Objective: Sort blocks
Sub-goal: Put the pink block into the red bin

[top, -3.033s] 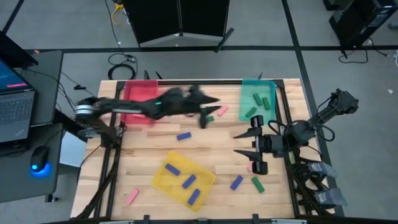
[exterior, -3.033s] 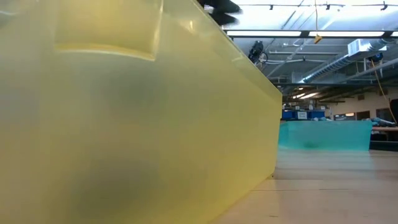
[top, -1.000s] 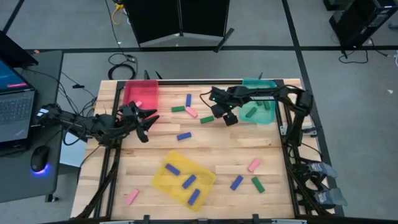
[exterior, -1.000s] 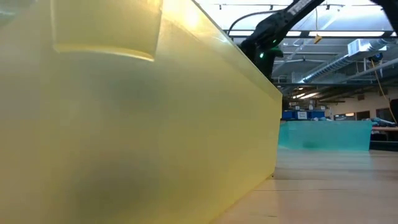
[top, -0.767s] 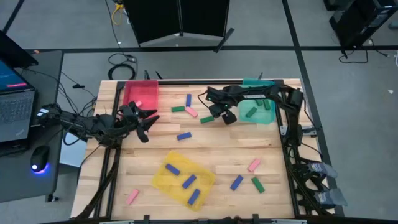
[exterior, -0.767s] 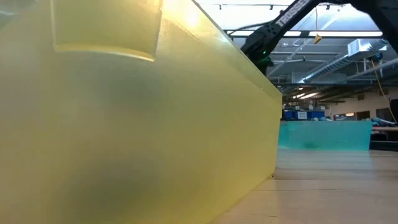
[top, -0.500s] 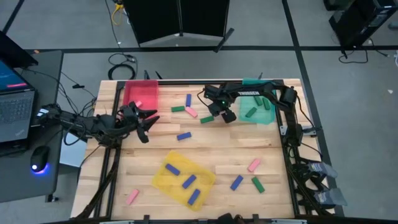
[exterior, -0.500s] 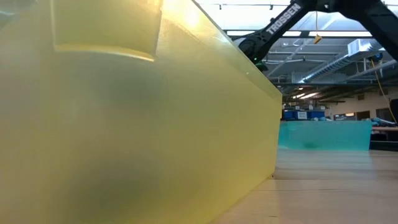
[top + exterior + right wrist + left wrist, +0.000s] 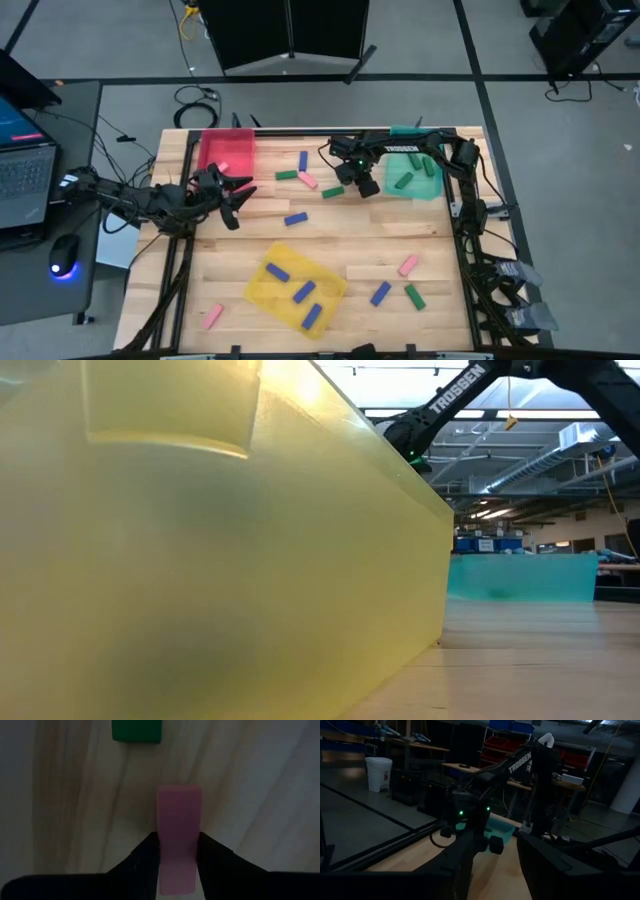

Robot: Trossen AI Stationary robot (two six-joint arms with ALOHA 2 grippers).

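Note:
My right gripper points down at the table's far middle, just left of the teal tray, and is shut on a pink block. The gripper hides that block in the high view. A green block lies just beyond the pink one and also shows in the high view. My left gripper hangs open and holds nothing, near the table's left edge below the red tray. Its fingers point across the table toward the right arm. My right gripper pinches the pink block's two long sides between its two fingers, which come from above and point down. They sit from about the block's middle toward one end. The block lies flat, and I cannot tell whether it is clear of the table.
Loose blocks lie around: blue, green, pink, blue, pink, blue, green, pink. The yellow tray holds blue blocks, and its wall fills the low view.
My right gripper has gone a little toward the table's left edge and down over the pink block beside the teal tray. My left arm has drawn back toward the table's left edge.

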